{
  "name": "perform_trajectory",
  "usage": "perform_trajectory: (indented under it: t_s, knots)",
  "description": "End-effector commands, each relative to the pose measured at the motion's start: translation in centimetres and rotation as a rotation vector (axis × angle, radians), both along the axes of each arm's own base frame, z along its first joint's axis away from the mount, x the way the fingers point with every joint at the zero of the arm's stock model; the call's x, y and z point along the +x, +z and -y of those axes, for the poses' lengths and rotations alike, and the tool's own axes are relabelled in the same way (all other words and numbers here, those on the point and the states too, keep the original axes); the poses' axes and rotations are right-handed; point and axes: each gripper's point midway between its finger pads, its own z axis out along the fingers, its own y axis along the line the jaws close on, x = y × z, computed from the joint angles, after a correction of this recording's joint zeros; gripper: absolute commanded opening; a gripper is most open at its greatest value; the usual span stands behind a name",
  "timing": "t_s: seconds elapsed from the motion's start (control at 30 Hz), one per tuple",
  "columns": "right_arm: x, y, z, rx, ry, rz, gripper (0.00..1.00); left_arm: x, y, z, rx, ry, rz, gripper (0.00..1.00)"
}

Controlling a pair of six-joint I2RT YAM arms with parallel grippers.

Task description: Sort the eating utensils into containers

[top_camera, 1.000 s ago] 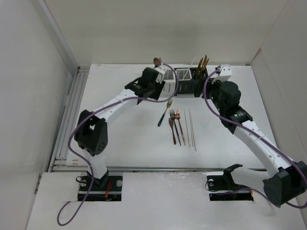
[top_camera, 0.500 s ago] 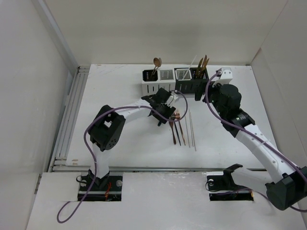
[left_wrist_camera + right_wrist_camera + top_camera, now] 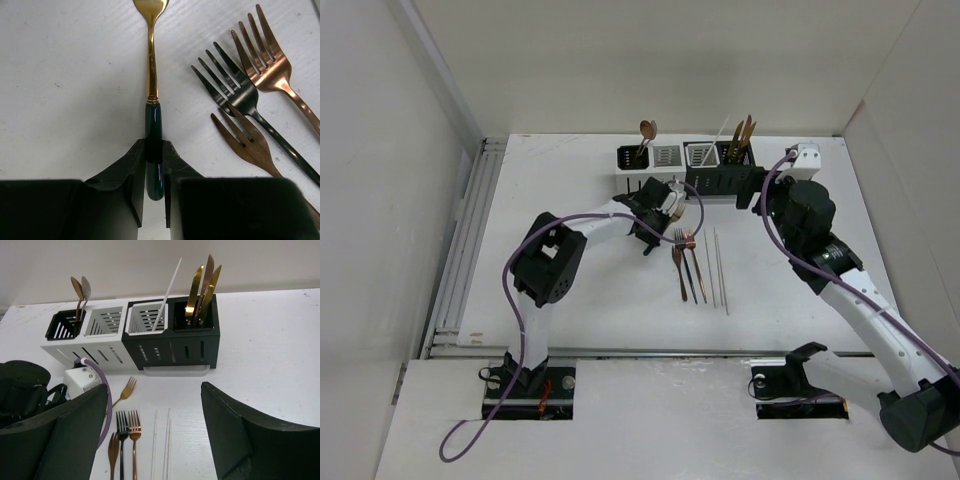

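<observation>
"How many containers are there?"

"Four containers (image 3: 165, 352), in a row at the back of the table (image 3: 570, 200). Two have white sides and two have black sides."

"What is in them?"

"Two spoons (image 3: 77, 292) stand in the one at the left end. One white stick (image 3: 169, 290) leans in the third. Two gold pieces (image 3: 202, 285) and a copper-brown one stand in the one at the right end. I cannot tell what kind they are."

"And on the table?"

"Four forks. Three lie side by side: a black fork (image 3: 235, 95), a copper fork (image 3: 267, 65) and a brown fork (image 3: 247, 140). Next to them lie thin white sticks (image 3: 720, 265). I count three, but they are hard to see."

"The fourth fork?"

"It is a gold fork (image 3: 151, 65) with a dark green handle. It lies just left of the three, in front of the containers. The left gripper (image 3: 154, 165) has its fingers squeezed tight on the handle."

"And the right gripper (image 3: 154, 410)?"

"It hangs in front of the black-sided containers. Its fingers are wide apart, with nothing in them."
</observation>
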Motion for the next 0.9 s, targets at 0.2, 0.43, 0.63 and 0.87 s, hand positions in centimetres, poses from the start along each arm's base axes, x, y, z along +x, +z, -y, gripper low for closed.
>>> perform_trajectory:
  t_s: [0.2, 0.43, 0.63, 0.87]
  knots:
    - [0.0, 0.2, -1.7, -0.028, 0.090, 0.004, 0.84, 0.2, 8.4, -0.9, -0.061, -0.031, 0.067, 0.00]
    - [1.2, -0.4, -2.8, -0.028, 0.131, -0.026, 0.86, 2.2, 23.2, 0.2, -0.221, -0.111, 0.400, 0.00]
    - [2.1, -1.1, -2.7, -0.008, 0.117, -0.042, 0.86, 8.8, 31.3, 1.3, -0.347, 0.068, 0.755, 0.00]
    - [2.6, -1.5, -2.0, -0.004, 0.088, -0.053, 0.86, 17.0, 31.2, 3.5, -0.419, 0.210, 0.874, 0.00]
